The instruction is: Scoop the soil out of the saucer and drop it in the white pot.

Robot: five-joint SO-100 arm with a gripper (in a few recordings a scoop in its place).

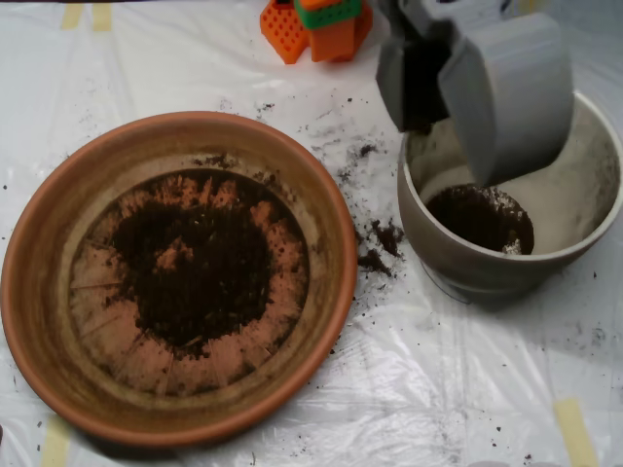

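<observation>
Dark brown-black crumbly potting soil (190,261), spread as a rough round patch over the middle of the large shallow terracotta saucer (39,292) at the left. Thin at the edges of the patch, with the orange ridged base showing through in one small spot near the centre and in a wide ring around it. A few loose crumbs near the upper inner wall of the saucer.

At the right, the deep off-white ceramic pot (584,209), well apart from the saucer, dusty brown inside. A second, smaller heap of the same soil lying on its bottom, toward the lower left of the inside.

Above the pot's upper left rim, the grey clamshell scoop (458,107), tilted, with its two shells parted and a dark gap between them; lower edge just over the soil heap in the pot.

Under everything, a wrinkled clear plastic sheet (428,389) over a white table, fixed with strips of yellowish tape (574,433). Spilled grains and small clumps scattered on the sheet between saucer and pot. At the top edge, orange and green plastic parts (321,24).
</observation>
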